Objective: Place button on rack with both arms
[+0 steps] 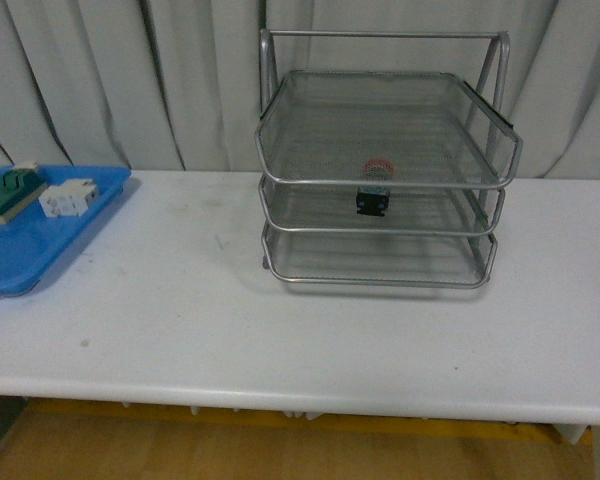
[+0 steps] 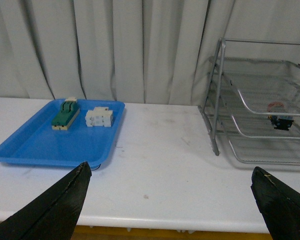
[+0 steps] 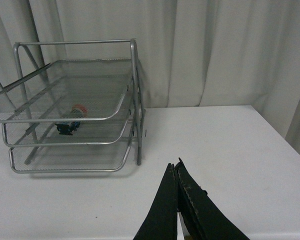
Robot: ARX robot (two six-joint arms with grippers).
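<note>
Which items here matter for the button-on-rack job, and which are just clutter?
Job items:
- button, sitting in the middle tier
- rack
- left gripper, open
- right gripper, shut, empty

Lying about:
- blue tray at the table's left end
- green-and-cream block on it
- white block on it

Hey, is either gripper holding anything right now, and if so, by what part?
Nothing is held. The left gripper is open and empty, the right gripper is shut on nothing, and the button sits inside the rack.
</note>
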